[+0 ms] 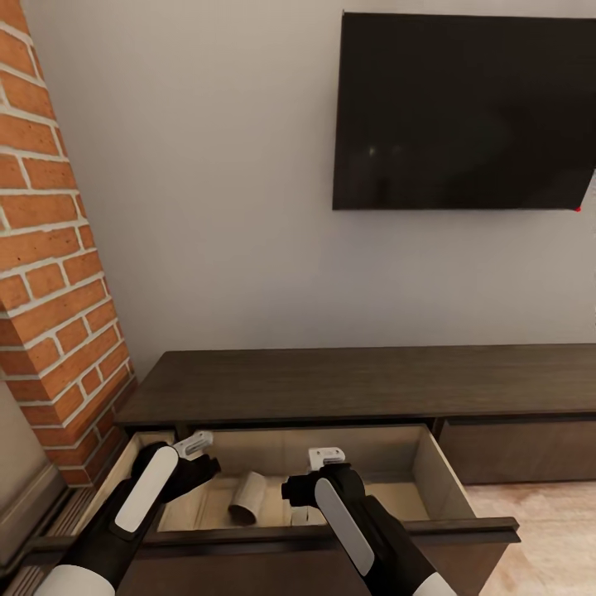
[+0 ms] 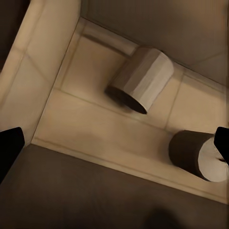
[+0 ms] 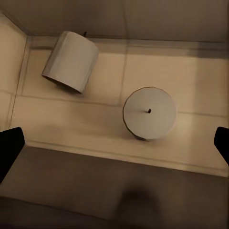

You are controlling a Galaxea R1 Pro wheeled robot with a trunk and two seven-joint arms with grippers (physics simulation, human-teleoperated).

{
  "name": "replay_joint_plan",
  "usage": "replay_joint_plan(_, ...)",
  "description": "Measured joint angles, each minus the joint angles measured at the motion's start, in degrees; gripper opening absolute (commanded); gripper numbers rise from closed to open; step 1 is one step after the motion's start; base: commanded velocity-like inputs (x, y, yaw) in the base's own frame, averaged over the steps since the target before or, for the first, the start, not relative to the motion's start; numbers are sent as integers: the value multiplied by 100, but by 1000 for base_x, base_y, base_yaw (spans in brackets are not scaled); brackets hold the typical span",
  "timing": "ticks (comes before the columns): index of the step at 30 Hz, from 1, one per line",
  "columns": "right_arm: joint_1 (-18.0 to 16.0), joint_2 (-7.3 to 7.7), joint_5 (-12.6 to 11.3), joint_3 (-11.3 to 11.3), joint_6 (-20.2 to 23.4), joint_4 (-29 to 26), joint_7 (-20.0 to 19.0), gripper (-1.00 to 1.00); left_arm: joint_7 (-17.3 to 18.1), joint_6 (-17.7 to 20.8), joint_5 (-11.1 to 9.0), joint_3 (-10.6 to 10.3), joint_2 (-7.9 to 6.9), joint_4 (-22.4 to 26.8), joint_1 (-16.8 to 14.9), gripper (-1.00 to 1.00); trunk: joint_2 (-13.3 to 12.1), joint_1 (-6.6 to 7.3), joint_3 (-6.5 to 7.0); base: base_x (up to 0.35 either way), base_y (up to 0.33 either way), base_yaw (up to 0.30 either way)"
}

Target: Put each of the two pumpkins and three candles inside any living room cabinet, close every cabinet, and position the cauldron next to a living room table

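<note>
Two candles lie in the open drawer (image 1: 430, 472) of the cabinet (image 1: 348, 385), and I have both arms hanging over it. On my head camera the drawer sits at six o'clock, pulled out toward me, its pale floor showing between my wrists. One candle (image 1: 247, 498) is tipped on its side near the middle of the drawer floor; my left wrist camera shows it as a pale cylinder (image 2: 140, 78) lying at a slant, its dark end facing the drawer front. A second candle (image 3: 149, 112) stands upright just beside it, and my right wrist camera looks straight down on its round top and small wick, with the tipped one (image 3: 70, 61) off at about ten o'clock from it. The two are near each other but not touching.

My left gripper (image 1: 199, 463) hovers above the drawer's left part, my right gripper (image 1: 319, 484) above the middle. On both wrist cameras the dark fingertips sit at opposite edges of the frame, so both pairs of jaws are spread wide with nothing between them.

Behind the cabinet, a dark television (image 1: 463, 108) hangs on the grey wall at one o'clock, and a brick column (image 1: 50, 248) rises at nine o'clock.
</note>
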State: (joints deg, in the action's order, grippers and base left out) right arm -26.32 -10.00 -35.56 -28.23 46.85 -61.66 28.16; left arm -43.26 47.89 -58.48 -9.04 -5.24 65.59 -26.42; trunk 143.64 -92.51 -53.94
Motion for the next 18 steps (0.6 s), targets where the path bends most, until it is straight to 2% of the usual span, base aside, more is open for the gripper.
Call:
replay_joint_plan(12,0,0,-6,0,0,-7,-3,100,-8,10,-42,42,-23,9,0,100,-16,31,266,0,0,0)
replay_joint_plan(18,0,9,-5,9,0,-40,-33,100,-9,12,-53,49,-23,9,0,100,-24,45,399,-162,0,0)
